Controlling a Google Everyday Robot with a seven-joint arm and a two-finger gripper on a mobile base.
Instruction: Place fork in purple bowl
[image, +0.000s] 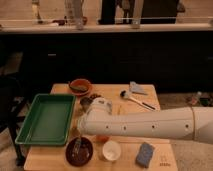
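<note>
The purple bowl (86, 156) sits at the table's front left, next to a white cup (111, 150). My arm reaches in from the right and bends down over the bowl. My gripper (78, 140) hangs just above the bowl's left half, shut on the fork (77, 146). The fork shows as a thin grey piece pointing down into the bowl. I cannot tell whether its tip touches the bowl's inside. The arm's white wrist hides most of the fingers.
A green tray (45, 120) lies left of the bowl. An orange bowl (80, 86) stands at the back. A black-handled spoon (135, 99) and a grey object (136, 88) lie at the back right. A blue block (146, 154) sits at the front right.
</note>
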